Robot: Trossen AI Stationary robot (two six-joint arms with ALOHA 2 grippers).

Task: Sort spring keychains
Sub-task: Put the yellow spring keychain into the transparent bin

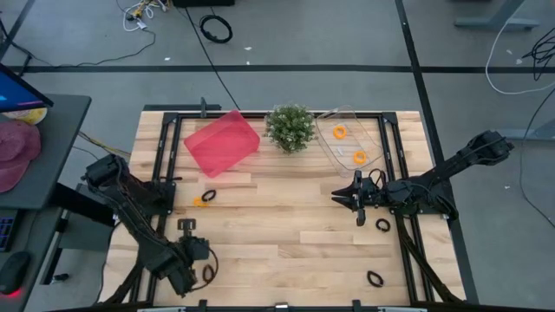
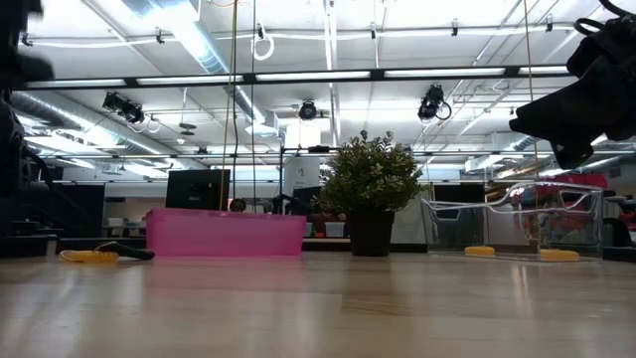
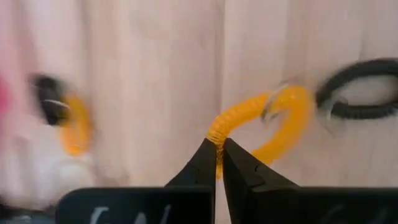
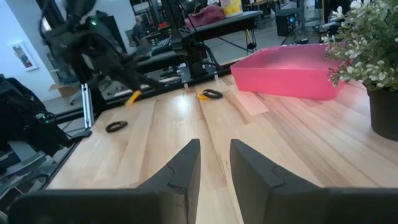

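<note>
My left gripper (image 1: 186, 228) is at the table's near left, shut on an orange-yellow spring keychain (image 3: 261, 121), which also shows in the right wrist view (image 4: 132, 98). A black keychain (image 1: 208, 273) lies near it. An orange one and a black one (image 1: 204, 199) lie together farther back. My right gripper (image 1: 358, 204) is open and empty right of the table's middle. Two black keychains (image 1: 382, 225) (image 1: 375, 279) lie at the near right. Two orange ones (image 1: 339, 132) (image 1: 359, 157) lie in the clear container (image 1: 334, 114). My left gripper pinches the coil of the orange-yellow keychain at one spot on its ring (image 3: 216, 132), at the free ends of its two fingers. The fingers point down at the table. In the right wrist view the ring hangs below the fingers, seemingly clear of the table.
A pink bin (image 1: 222, 143) stands at the far left, a potted plant (image 1: 290, 127) at the far middle, and the clear container right of the plant. Bare wood lies across the table's middle and near edge. A black cable coil (image 1: 216, 29) lies on the floor beyond.
</note>
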